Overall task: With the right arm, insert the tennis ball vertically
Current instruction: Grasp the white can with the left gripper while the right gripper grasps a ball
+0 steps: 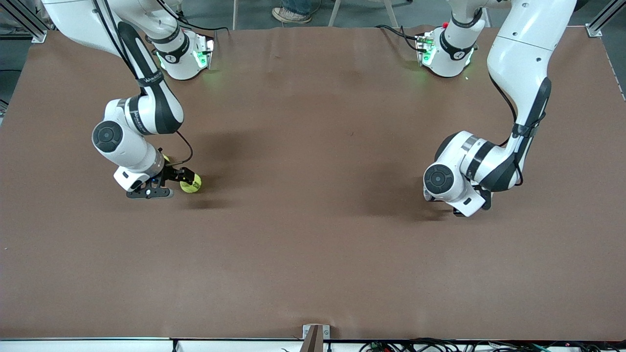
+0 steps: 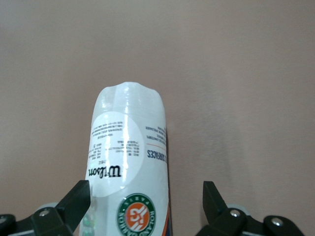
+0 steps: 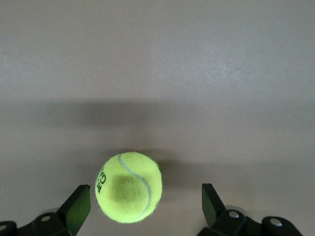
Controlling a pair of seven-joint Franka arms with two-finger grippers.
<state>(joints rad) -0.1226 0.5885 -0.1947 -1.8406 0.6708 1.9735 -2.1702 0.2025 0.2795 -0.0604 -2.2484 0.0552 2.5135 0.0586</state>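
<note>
**Inventory: ball and tube at spread fingers**

Yellow-green felt tennis ball [image 3: 129, 187] is found on the brown table [image 1: 313, 244], between the right gripper's [image 3: 146, 206] wide-spread fingers. White plastic Wilson tube [image 2: 129, 172] is seen between the left gripper's [image 2: 146, 206] wide fingers, ungripped.

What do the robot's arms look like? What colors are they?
Both arms are glossy white with rounded joints, black bands and round grey caps at the joints. A thin black cable runs along each. The bases glow green. The right tool and left tool are black; their fingers look like flat black wedges.
</note>
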